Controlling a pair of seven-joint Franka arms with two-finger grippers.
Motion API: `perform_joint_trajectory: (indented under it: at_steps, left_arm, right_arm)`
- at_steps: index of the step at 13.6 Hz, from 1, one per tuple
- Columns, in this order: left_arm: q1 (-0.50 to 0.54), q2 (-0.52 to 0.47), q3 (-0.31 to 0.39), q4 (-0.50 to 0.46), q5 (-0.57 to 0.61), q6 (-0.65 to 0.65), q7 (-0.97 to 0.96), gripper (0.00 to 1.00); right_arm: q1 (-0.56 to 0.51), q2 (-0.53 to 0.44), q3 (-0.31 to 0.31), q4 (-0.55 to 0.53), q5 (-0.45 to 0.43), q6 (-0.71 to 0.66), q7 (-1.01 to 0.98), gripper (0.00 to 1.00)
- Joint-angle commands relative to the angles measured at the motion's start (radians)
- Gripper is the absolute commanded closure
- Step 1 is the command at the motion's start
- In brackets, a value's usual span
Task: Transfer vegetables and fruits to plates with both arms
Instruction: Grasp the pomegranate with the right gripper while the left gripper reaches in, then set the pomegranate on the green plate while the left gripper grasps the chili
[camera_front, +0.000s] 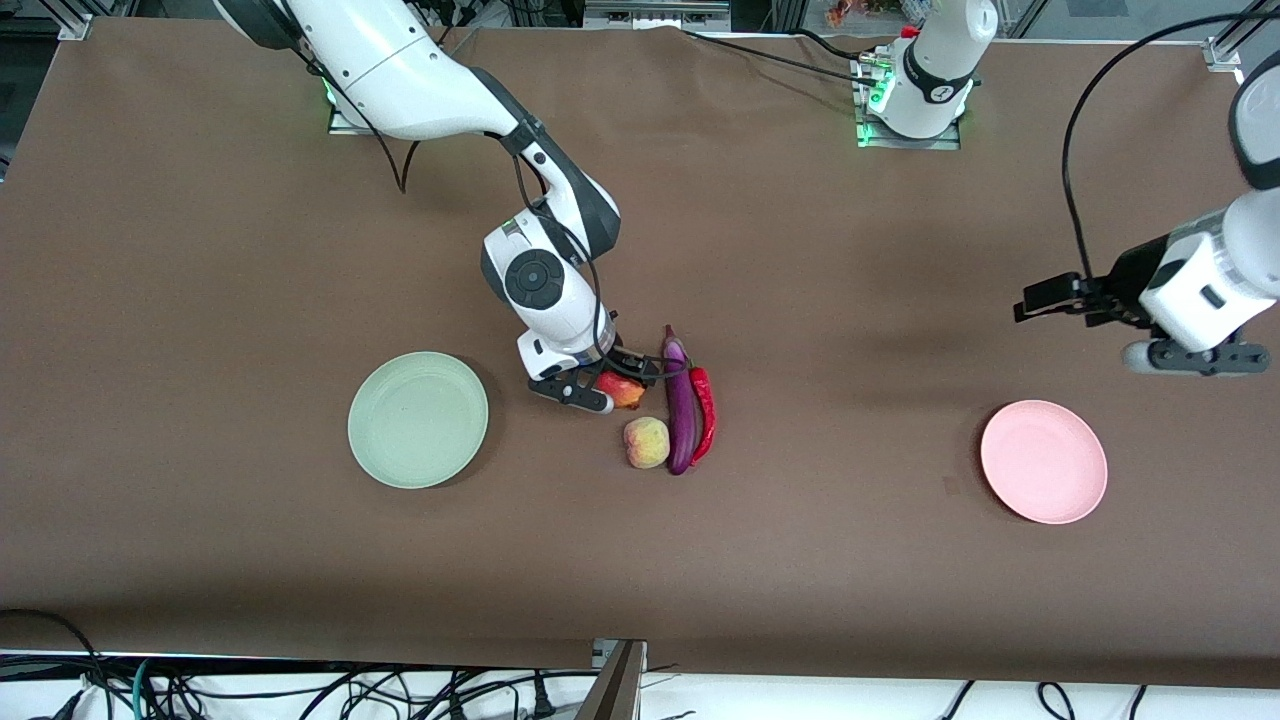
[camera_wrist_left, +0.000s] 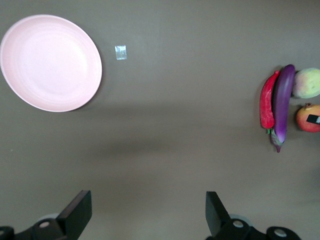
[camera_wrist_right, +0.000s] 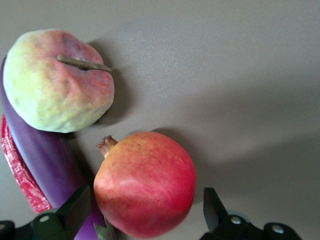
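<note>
No readable text, label, brand or number anywhere.

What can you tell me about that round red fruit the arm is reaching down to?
The pomegranate is a small round fruit, red shading to orange-yellow, with a smooth, slightly glossy skin and a small dried brown nub. It lies on the brown table, beside the eggplant and farther from the front camera than the peach. The right gripper is down around it, jaws open on either side and not yet closed.
</note>
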Motion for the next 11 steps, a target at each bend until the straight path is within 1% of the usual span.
perform_joint_trajectory:
  at_steps: [1,3,4,5,6,7,9,11]
  left_arm:
    - [-0.030,0.071,-0.003,0.034,-0.019,-0.006,0.021,0.00]
    - [-0.104,0.120,-0.004,0.043,-0.067,0.011,-0.046,0.00]
    - [-0.133,0.146,-0.004,0.045,-0.072,0.046,-0.115,0.00]
    - [-0.142,0.175,-0.006,0.045,-0.076,0.098,-0.160,0.00]
    - [-0.182,0.206,-0.006,0.045,-0.075,0.164,-0.196,0.00]
    - [-0.243,0.240,-0.004,0.045,-0.073,0.242,-0.259,0.00]
    - [-0.322,0.324,-0.004,0.045,-0.072,0.373,-0.397,0.00]
    - [-0.400,0.411,-0.004,0.045,-0.069,0.501,-0.459,0.00]
  right_arm:
    - [0.010,0.015,-0.007,0.016,0.003,0.014,0.011,0.05]
    - [0.008,0.017,-0.009,0.016,0.002,0.014,0.003,0.52]
    - [0.010,0.014,-0.010,0.016,-0.011,0.012,-0.006,0.63]
    - [0.007,0.006,-0.010,0.017,-0.023,0.006,-0.007,0.66]
    - [0.004,-0.003,-0.012,0.017,-0.025,-0.002,-0.012,0.66]
    - [-0.001,-0.026,-0.013,0.019,-0.025,-0.034,-0.015,0.66]
    - [-0.035,-0.087,-0.015,0.033,-0.023,-0.167,-0.023,0.66]
    - [-0.088,-0.119,-0.015,0.075,-0.017,-0.308,-0.111,0.66]
